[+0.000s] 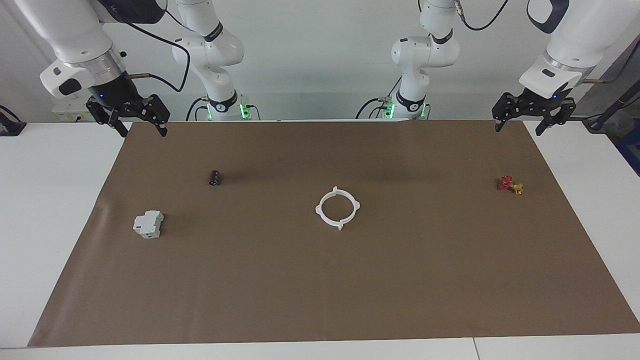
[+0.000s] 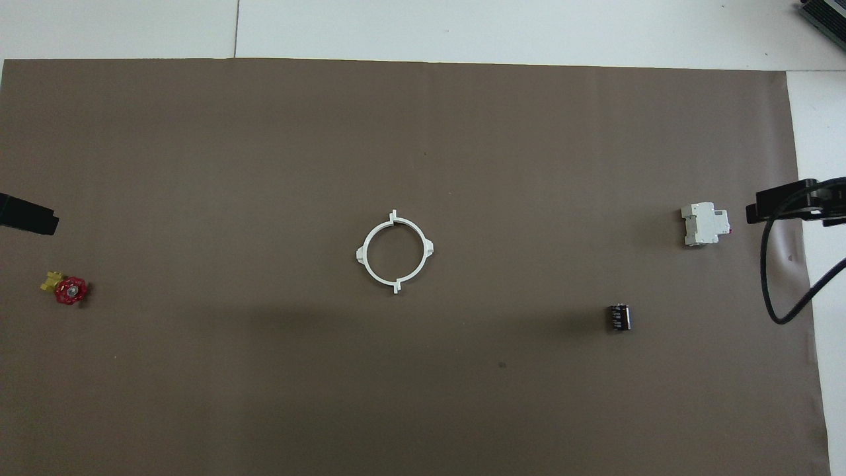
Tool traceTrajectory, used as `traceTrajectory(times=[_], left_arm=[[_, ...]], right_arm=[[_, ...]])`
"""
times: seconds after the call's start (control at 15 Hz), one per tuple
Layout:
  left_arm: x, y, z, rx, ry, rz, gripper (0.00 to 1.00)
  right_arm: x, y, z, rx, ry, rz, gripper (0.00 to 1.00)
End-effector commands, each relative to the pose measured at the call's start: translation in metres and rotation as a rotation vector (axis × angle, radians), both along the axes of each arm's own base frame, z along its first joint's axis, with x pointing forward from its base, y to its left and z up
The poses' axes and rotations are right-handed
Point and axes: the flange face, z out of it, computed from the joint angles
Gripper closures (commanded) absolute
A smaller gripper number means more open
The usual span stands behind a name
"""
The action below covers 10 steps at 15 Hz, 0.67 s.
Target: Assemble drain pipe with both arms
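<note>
The drain pipe [image 1: 318, 210] lies flat in the middle of the brown mat, its two white half-circle arcs set together as one ring with four tabs; it also shows in the overhead view [image 2: 428, 248]. My left gripper [image 1: 520, 129] is open and empty, raised by the middle of the mat's short edge at the left arm's end, well away from the ring. My right gripper [image 1: 142, 132] is open and empty, raised over the middle of the mat's short edge at the right arm's end. In the overhead view only a black tip of the left gripper [image 2: 30, 217] and of the right gripper [image 2: 786, 203] shows.
A grey-white boxy block [image 1: 148, 224] and a small black cylinder [image 1: 215, 178] lie toward the right arm's end. A red and yellow valve [image 1: 510, 184] lies toward the left arm's end. The brown mat [image 1: 320, 300] covers most of the white table.
</note>
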Motion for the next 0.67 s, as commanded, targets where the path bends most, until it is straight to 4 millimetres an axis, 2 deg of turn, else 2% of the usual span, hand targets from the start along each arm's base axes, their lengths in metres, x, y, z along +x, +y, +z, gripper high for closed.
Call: traceTrajectory(times=[0.0, 0.33, 0.6], left_arm=[[-0.004, 0.004, -0.002, -0.01, -0.002, 0.011, 0.0], [-0.003, 0.003, 0.001, -0.009, -0.016, 0.008, 0.0], [-0.003, -0.003, -0.001, -0.01, -0.01, 0.01, 0.0]], right_arm=[[-0.003, 0.0, -0.001, 0.021, -0.007, -0.008, 0.0], [-0.002, 0.012, 0.0, 0.006, -0.01, 0.013, 0.0], [-0.002, 0.004, 0.0, -0.019, -0.012, 0.005, 0.0]])
